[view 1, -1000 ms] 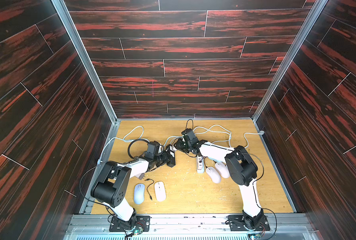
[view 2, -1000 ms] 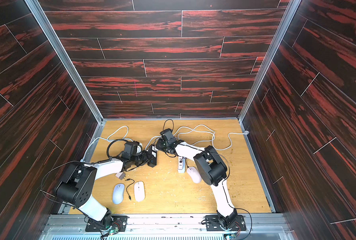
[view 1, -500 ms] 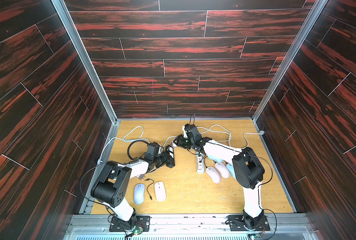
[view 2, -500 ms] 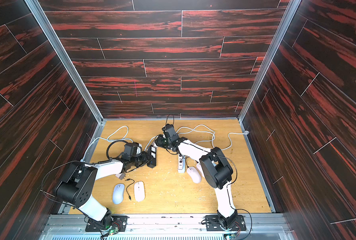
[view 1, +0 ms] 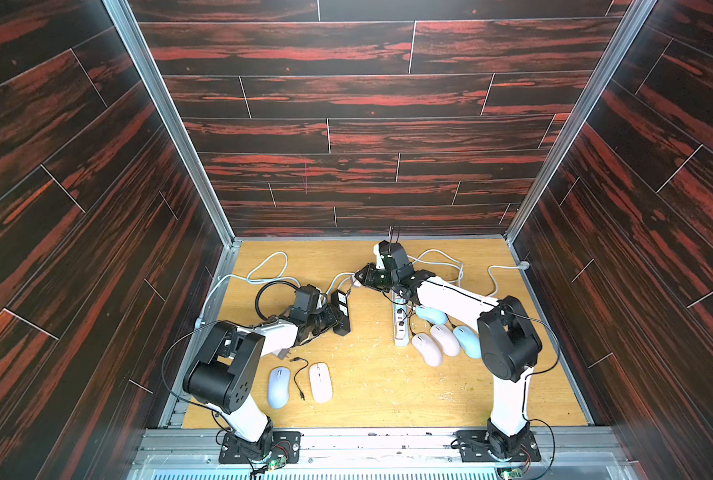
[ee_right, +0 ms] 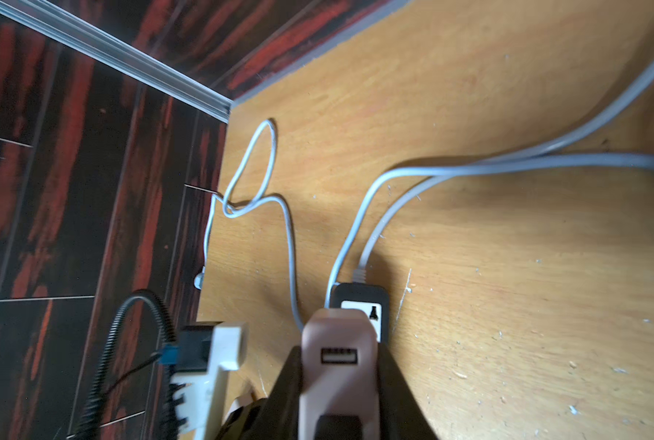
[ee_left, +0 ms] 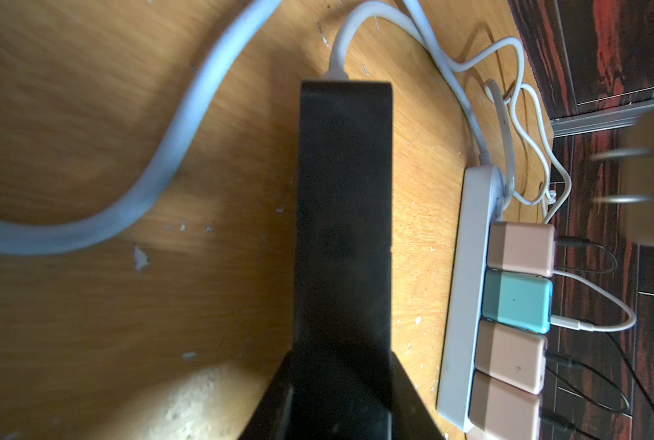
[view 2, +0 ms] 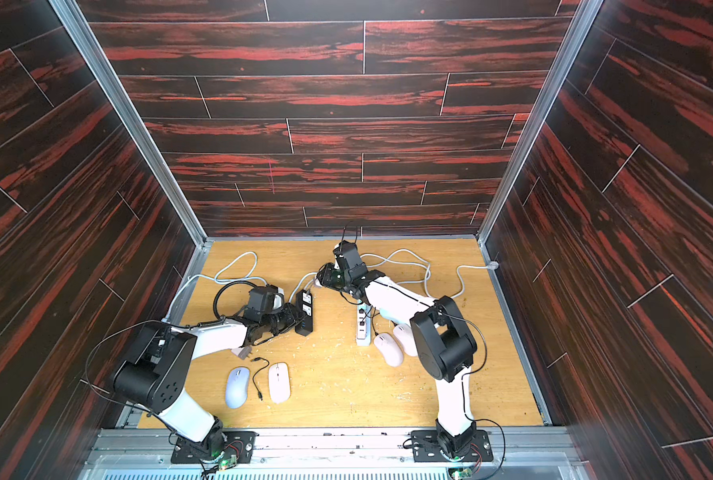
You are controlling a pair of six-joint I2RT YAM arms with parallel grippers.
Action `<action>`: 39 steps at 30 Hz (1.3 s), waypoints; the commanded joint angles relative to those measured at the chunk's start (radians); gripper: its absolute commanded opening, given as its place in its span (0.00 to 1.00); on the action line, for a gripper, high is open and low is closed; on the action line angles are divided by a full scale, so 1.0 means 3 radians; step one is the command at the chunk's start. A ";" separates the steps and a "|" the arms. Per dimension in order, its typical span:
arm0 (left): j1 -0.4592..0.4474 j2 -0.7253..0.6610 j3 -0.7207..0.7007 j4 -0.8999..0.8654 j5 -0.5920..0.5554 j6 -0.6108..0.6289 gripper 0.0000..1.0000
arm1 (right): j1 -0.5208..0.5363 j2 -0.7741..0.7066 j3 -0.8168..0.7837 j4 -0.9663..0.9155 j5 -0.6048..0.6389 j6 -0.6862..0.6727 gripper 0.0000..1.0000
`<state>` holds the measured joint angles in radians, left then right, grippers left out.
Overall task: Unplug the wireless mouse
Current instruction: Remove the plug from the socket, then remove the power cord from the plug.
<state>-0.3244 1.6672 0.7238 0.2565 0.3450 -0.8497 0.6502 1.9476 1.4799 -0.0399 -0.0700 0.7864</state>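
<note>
Right arm's elbow has swung out toward the side wall over the last second, uncovering more of the mice lined up beside the white power strip. Both top views only show the two grippers close to the black power strip, too small to read the grip.

Wrist cams fill that in. The right gripper is pinching a pink charger. Its empty USB port faces the camera, and its nose pokes past the fingertips, just over the strip's end.

The left wrist cam catches what that one can't: two bare metal prongs, blurry, hanging in the air. It looks like the same charger. The left gripper is clamped on the black strip's sides.

Two other mice lie near the left arm's base, with a loose black cable between them.
</note>
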 commanded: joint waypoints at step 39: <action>-0.0682 -0.1433 0.1058 -0.1525 -0.1610 0.2226 1.00 | -0.0093 -0.1903 -0.0950 -0.0517 0.0120 -0.1075 0.00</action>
<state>-0.4492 1.3212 1.0679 -0.2558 0.0105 -0.3298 0.6270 1.4075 1.1625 -0.1753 0.0013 0.4980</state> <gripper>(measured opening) 0.999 0.288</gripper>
